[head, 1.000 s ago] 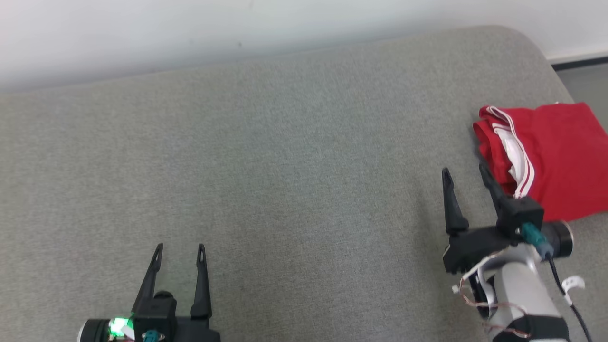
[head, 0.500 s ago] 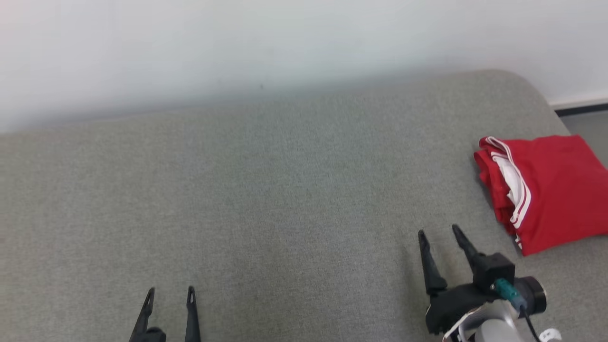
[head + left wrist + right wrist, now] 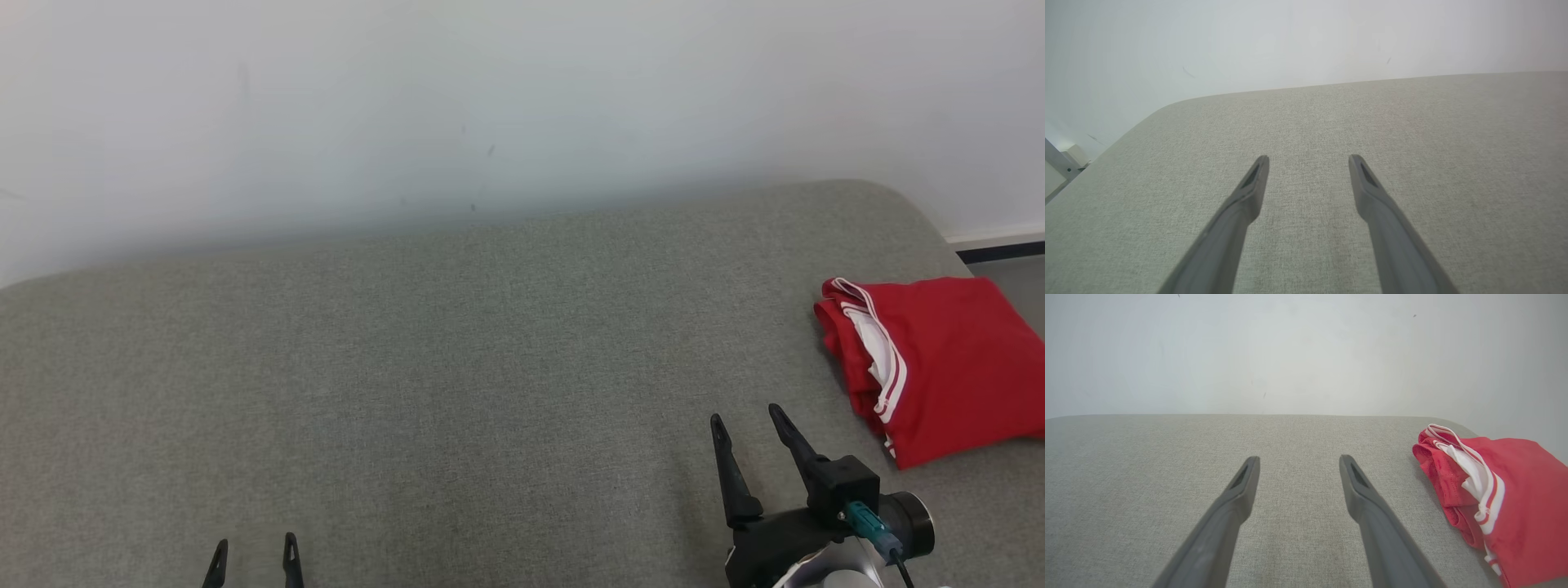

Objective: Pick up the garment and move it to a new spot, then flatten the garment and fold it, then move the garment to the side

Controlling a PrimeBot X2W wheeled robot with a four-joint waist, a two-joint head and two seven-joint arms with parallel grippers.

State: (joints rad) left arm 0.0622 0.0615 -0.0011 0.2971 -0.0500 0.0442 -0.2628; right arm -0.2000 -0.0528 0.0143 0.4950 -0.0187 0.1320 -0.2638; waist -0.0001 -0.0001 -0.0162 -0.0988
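The right tool, fingers apart and empty like the left tool, had drawn back from the folded red garment, which lay near its right on the table, so the job looked finished.

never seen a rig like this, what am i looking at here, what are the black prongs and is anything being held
This is a wheeled robot with two arms, each ending in a gripper of two long dark fingers. The wide picture is from a camera on its head: the left gripper shows at the bottom left, the right gripper at the bottom right. The other two are from a camera on each wrist, looking along that gripper's own fingers. Under them is a grey upholstered surface by a white wall. A folded red garment with white stripes rests near its right end, apart from the right gripper. Both grippers are open and empty.
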